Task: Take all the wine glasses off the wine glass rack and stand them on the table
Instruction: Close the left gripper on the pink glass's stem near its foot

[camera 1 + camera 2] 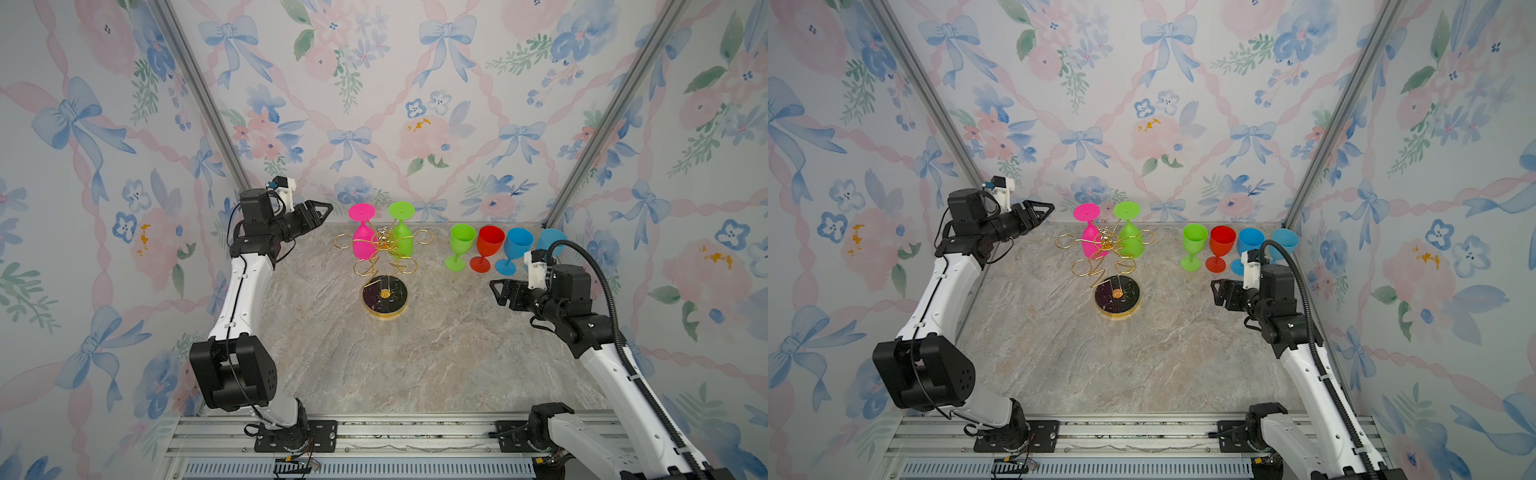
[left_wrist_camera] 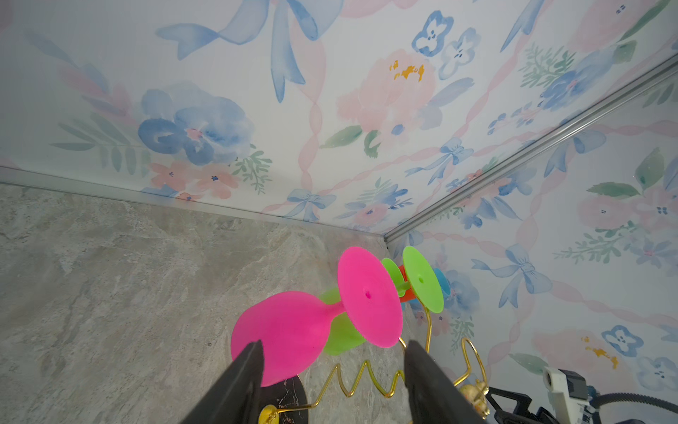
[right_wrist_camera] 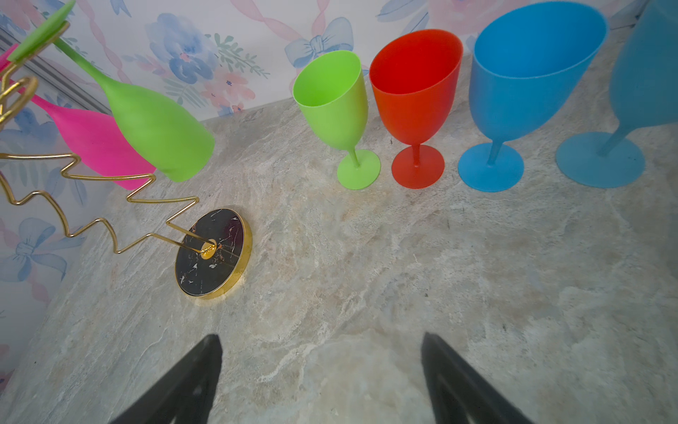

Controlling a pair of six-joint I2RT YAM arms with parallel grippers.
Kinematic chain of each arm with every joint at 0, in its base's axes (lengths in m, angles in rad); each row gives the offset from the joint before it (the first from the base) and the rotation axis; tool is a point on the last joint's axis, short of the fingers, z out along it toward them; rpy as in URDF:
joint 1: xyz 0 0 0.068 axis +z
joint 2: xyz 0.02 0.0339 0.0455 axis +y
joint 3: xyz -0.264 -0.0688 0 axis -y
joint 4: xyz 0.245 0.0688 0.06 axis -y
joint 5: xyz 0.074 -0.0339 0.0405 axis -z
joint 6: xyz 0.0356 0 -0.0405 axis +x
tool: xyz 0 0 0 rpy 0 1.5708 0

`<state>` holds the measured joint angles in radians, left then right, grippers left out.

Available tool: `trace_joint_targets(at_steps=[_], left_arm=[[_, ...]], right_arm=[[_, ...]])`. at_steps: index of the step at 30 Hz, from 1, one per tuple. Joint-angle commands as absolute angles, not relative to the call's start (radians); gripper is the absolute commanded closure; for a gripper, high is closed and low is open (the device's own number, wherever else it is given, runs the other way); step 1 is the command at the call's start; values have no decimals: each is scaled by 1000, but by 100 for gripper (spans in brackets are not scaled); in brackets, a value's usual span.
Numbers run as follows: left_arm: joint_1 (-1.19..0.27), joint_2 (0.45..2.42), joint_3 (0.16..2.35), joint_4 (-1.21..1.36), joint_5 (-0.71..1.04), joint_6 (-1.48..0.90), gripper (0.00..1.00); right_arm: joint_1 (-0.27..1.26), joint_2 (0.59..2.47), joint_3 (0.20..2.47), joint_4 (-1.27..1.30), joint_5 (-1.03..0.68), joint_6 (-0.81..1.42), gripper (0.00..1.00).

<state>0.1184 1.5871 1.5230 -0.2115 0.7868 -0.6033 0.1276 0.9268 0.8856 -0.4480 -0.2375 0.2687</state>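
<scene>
Left hand [image 1: 326, 211] spread, raised near pink wine glass [image 1: 363, 243] | right hand [image 1: 495, 293] spread, low

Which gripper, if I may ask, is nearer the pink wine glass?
Left. The left gripper is just beside the pink wine glass; the right gripper is beyond the rack.

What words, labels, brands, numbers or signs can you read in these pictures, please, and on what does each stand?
None: no view shows readable text.
The hanging pink wine glass, the hanging green wine glass and the row of standing wine glasses are plain; the base of the wine glass rack shows only marble veining, the wallpaper only flowers and bows.
</scene>
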Motion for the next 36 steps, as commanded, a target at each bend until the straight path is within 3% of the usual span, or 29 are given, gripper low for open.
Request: trace_joint_targets(at_steps=[1, 11, 36], left_arm=[[106, 1623, 1560, -218, 872, -638, 42], [40, 1726, 1642, -218, 893, -665, 53], [3, 1794, 1674, -218, 876, -694, 69]], right_arm=[[140, 909, 874, -435, -256, 279, 13], [143, 879, 868, -446, -253, 278, 13], [143, 870, 862, -442, -245, 279, 12]])
